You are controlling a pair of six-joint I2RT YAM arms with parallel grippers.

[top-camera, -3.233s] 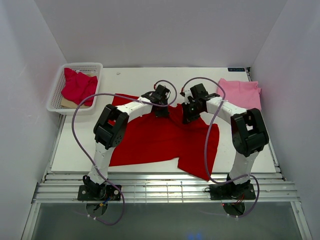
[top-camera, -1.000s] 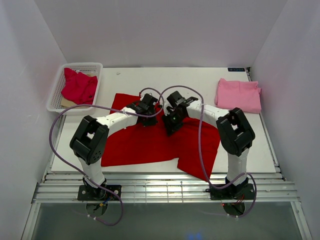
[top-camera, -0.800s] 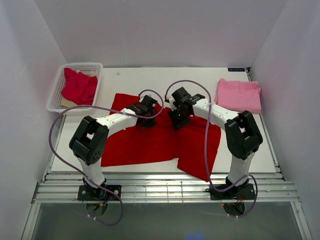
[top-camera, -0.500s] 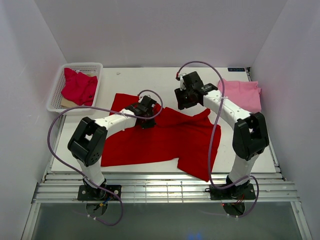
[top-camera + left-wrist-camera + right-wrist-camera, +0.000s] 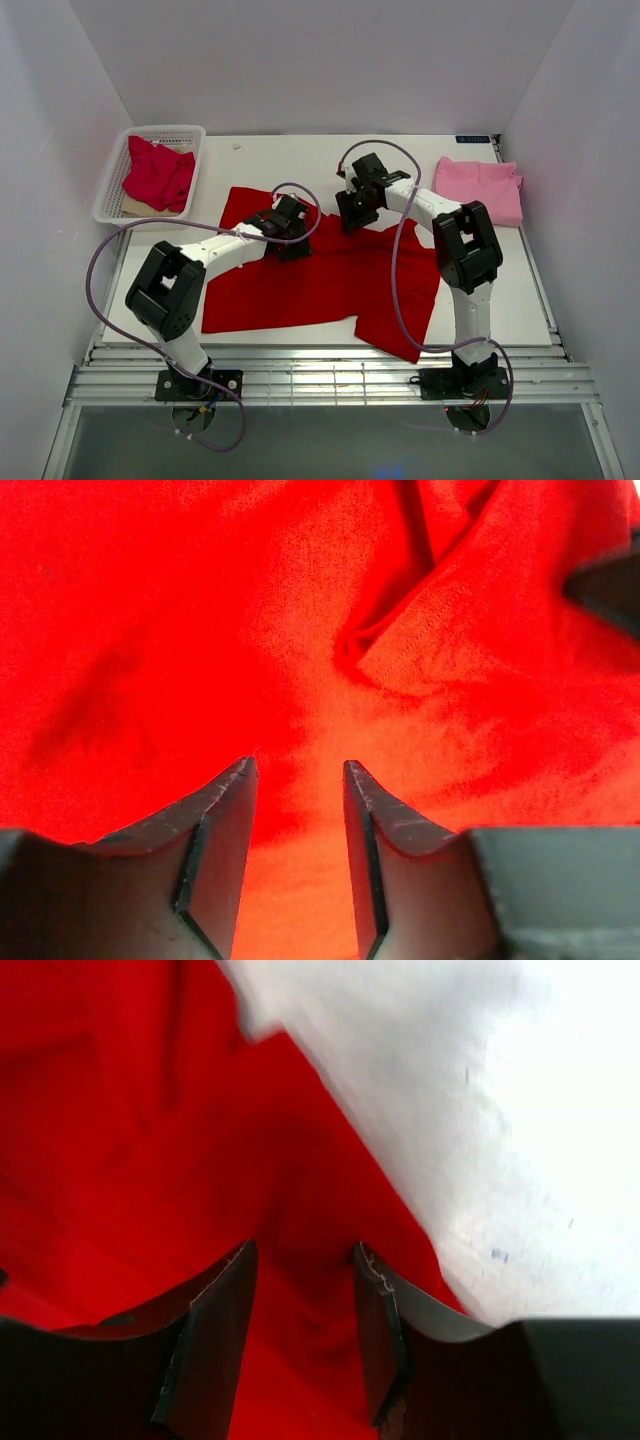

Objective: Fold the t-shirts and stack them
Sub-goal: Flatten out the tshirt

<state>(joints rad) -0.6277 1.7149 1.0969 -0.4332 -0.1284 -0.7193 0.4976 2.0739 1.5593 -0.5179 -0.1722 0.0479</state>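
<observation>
A bright red t-shirt (image 5: 300, 285) lies spread out in the middle of the white table (image 5: 420, 150). My left gripper (image 5: 291, 238) hovers low over its upper middle, jaws apart; in the left wrist view (image 5: 298, 772) only creased red cloth (image 5: 420, 650) lies under the gap. My right gripper (image 5: 356, 214) stands open at the shirt's far edge; in the right wrist view (image 5: 303, 1256) red cloth (image 5: 120, 1110) is below and bare table (image 5: 480, 1090) to the right. A folded light pink t-shirt (image 5: 480, 190) sits at the back right. A crimson t-shirt (image 5: 157, 172) lies crumpled in the basket.
A white mesh basket (image 5: 112, 190) stands at the back left corner of the table. White walls close the table in on three sides. The shirt's near right corner (image 5: 395, 335) reaches the table's front edge.
My left gripper was shut on the red cloth and has opened, staying in place. My right gripper swung from the shirt's middle to its far edge and opened wider.
</observation>
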